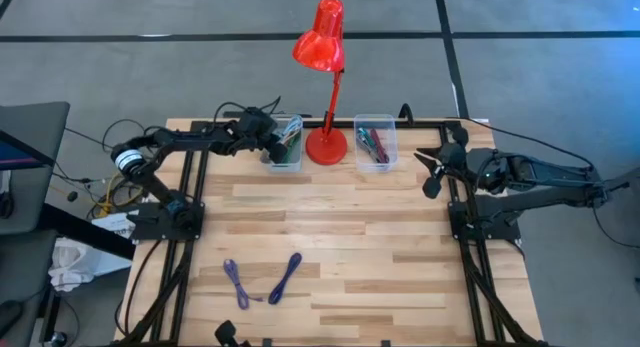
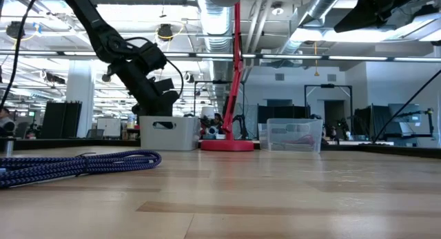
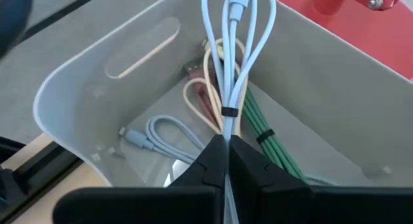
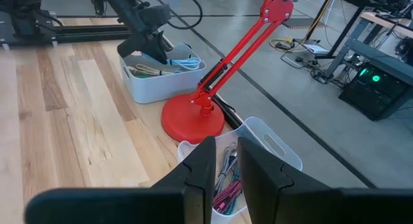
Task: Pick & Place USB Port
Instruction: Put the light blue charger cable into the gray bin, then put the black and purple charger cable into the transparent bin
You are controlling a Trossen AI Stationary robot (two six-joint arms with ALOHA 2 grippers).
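Over the left bin (image 1: 284, 147), the left gripper (image 3: 227, 143) was pinched shut on a pale blue cable (image 3: 233, 50), lowering it in with the others. Right gripper (image 4: 226, 161) hovered slightly parted and empty to the right of the clear bin (image 4: 279, 146), just waiting.

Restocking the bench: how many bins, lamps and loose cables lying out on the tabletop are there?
Bins: 2, left bin and right bin
Red lamp: 1
Purple cables on the tabletop: 2, and
Total: 5
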